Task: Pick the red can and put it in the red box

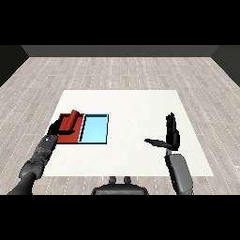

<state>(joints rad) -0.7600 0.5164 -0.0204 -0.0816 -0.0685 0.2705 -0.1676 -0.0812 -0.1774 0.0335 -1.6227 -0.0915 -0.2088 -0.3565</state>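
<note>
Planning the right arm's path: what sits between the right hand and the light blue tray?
Only bare white table lies between right hand and light blue tray, per the head view.

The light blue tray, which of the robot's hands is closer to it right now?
Left. The left hand is over the red tray next to the light blue tray, curled round the red can. The right hand is open, well off to the other side.

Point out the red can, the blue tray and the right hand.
red can (71, 120), head view, its side.
blue tray (94, 130), head view, its bare floor.
right hand (171, 136), head view, its palm.
</note>
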